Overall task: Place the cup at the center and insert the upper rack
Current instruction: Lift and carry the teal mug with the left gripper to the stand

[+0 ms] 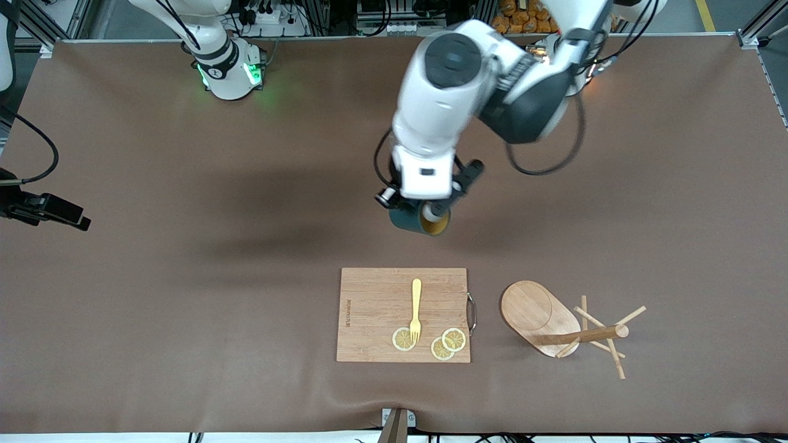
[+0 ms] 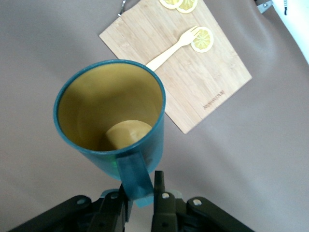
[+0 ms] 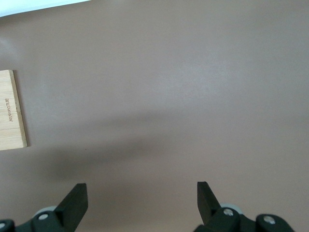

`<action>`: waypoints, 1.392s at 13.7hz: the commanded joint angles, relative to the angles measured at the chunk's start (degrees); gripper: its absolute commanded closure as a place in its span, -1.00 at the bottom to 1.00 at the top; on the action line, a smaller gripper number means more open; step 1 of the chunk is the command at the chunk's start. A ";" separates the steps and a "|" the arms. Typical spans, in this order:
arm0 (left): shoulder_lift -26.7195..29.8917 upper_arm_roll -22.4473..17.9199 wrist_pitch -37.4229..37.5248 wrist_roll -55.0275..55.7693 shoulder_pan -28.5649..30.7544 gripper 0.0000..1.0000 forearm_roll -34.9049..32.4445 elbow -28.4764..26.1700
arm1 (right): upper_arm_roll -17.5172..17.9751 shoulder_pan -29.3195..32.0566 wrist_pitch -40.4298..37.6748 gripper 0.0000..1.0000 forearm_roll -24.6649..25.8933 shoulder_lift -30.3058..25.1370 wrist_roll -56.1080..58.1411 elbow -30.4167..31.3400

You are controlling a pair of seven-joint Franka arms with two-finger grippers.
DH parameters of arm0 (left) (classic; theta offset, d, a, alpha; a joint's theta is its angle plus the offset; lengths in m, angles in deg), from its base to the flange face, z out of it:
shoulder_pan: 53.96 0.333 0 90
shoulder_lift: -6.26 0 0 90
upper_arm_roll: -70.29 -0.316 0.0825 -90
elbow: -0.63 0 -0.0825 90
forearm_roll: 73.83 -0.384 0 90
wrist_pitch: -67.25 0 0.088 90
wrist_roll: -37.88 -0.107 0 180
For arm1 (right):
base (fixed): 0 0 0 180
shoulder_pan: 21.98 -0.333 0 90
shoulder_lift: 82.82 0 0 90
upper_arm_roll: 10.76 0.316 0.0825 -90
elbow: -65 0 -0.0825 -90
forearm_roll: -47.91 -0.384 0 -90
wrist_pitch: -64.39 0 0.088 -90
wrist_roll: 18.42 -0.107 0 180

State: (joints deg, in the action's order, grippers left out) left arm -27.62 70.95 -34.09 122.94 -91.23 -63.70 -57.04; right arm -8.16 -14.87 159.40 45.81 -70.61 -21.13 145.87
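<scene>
The dark teal cup (image 1: 407, 221) with its yellowish inside (image 2: 108, 104) hangs tipped on its side above the bare mat, its mouth turned toward the left arm's end. My left gripper (image 1: 433, 211) is shut on the cup's loop handle (image 2: 135, 176), which sits between the dark fingers (image 2: 160, 186). The upper rack (image 1: 540, 315), a light wooden mug tree, stands upright on the mat beside the cutting board, toward the left arm's end, with its thin pegs pointing sideways. My right gripper (image 3: 142, 186) waits open over bare mat at the right arm's end of the table (image 1: 80, 221), holding nothing.
A rectangular wooden cutting board (image 1: 375, 295) lies nearer the front camera than the cup, carrying a yellow fork (image 1: 416, 304) and three lemon slices (image 1: 454, 339). Its metal handle (image 1: 471, 314) faces the mug tree. The board's edge (image 3: 10, 111) shows in the right wrist view.
</scene>
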 commanded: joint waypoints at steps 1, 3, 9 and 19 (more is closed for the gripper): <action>3.20 0.39 -0.97 -7.42 5.51 1.00 7.15 -2.53 | 1.00 1.41 0.09 -1.00 -1.06 0.00 -0.02 -0.28; 3.99 0.39 -0.88 -13.31 9.65 1.00 12.42 -2.45 | 1.00 1.41 0.09 -1.00 -0.97 0.00 -0.02 -0.28; 3.38 0.39 0.78 -31.86 21.96 1.00 30.89 -2.62 | 1.00 1.41 0.17 -1.00 -0.97 0.09 0.07 -0.28; -5.75 0.83 13.00 -50.06 38.75 1.00 54.37 -2.62 | 1.00 1.32 0.18 -1.00 -0.97 0.09 0.07 -0.28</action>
State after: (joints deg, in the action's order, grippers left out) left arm -31.81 70.98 -23.13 75.46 -54.45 -11.76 -60.21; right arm -8.15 -14.86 159.43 45.81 -70.58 -21.13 145.87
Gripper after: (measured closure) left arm 0.802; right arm 0.000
